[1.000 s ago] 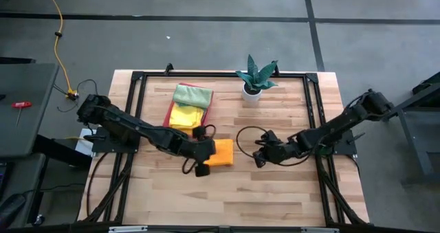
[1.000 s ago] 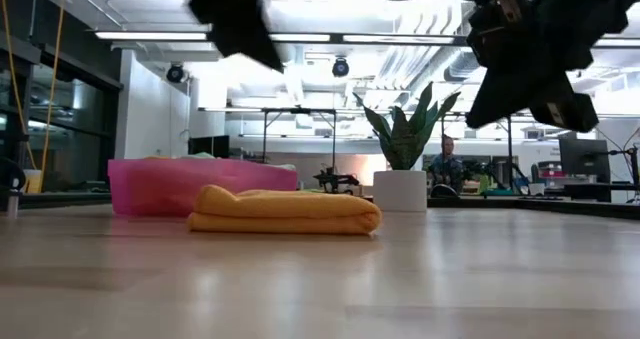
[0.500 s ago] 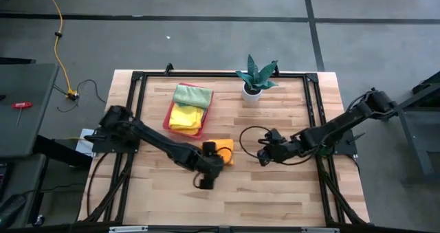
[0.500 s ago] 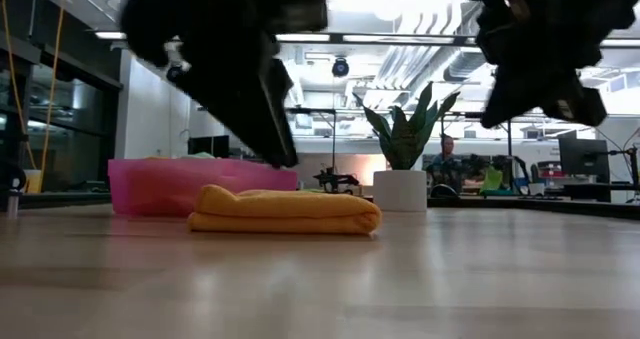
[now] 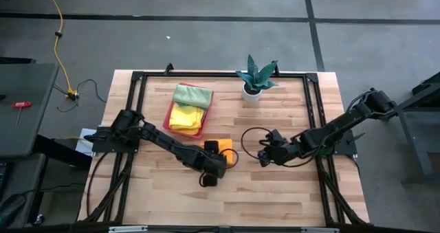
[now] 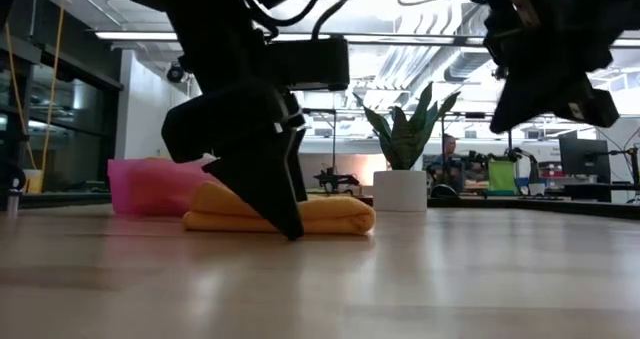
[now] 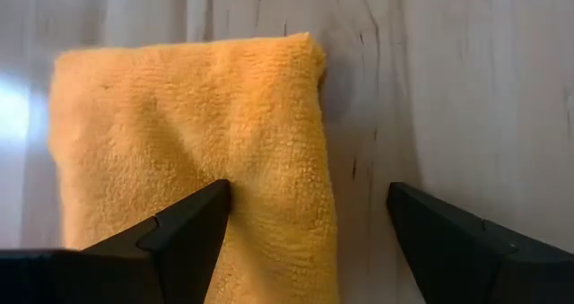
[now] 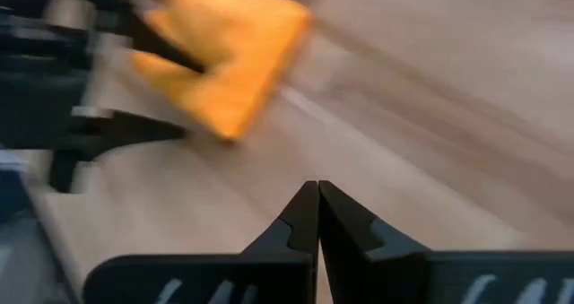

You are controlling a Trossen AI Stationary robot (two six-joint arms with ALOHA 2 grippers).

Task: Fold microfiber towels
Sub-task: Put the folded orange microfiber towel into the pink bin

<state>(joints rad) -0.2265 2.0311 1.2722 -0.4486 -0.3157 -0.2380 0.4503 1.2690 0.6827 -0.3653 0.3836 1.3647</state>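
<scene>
A: Starting at the left, what's stacked in the pink tray (image 5: 167, 116)?

B: A light green towel (image 5: 192, 95) and a yellow towel (image 5: 187, 115), both folded.

A: And the left claw (image 7: 309, 228)?

B: It's spread wide, down at the desk (image 5: 275, 192), with one finger on the folded orange towel (image 7: 188, 152) and the other on bare wood, straddling the towel's edge just beside the tray.

A: So which step is this?

B: I'd say picking up the finished orange fold. Next it likely needs to close on that edge and carry the towel to the tray.

A: The right claw (image 8: 317, 216)?

B: It hovers pinched shut, empty, near the towel on the right.
</scene>
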